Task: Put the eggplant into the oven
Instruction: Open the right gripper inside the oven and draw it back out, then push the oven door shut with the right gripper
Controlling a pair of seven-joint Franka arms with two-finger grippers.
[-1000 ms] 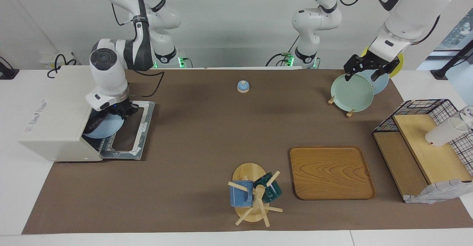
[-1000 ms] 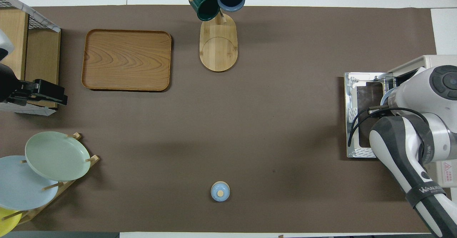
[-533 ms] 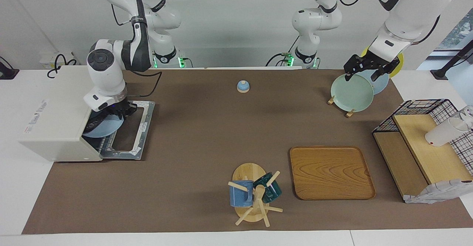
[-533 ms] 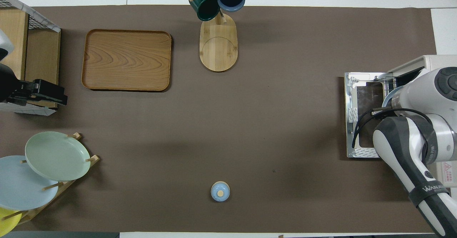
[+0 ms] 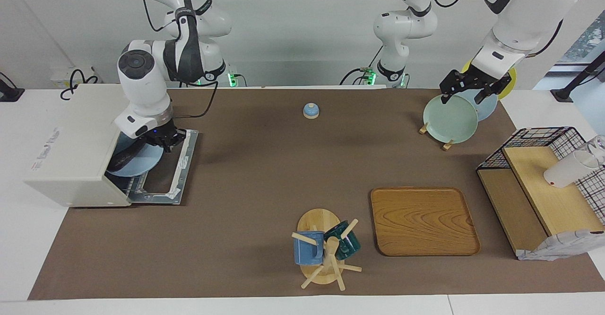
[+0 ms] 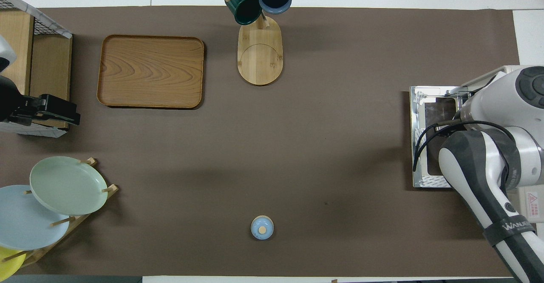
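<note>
While the left gripper [image 5: 468, 88] waits spread above the plates, the right gripper [image 5: 163, 140] hangs pinched together over the oven [image 5: 71, 163] door.

The right arm [image 6: 505, 227] carries a dark band printed with a brand reading roughly "WANUE…", its end cut off, while the oven [image 5: 61, 149] bears a grey logo and a warning-triangle sticker, neither legible.
</note>
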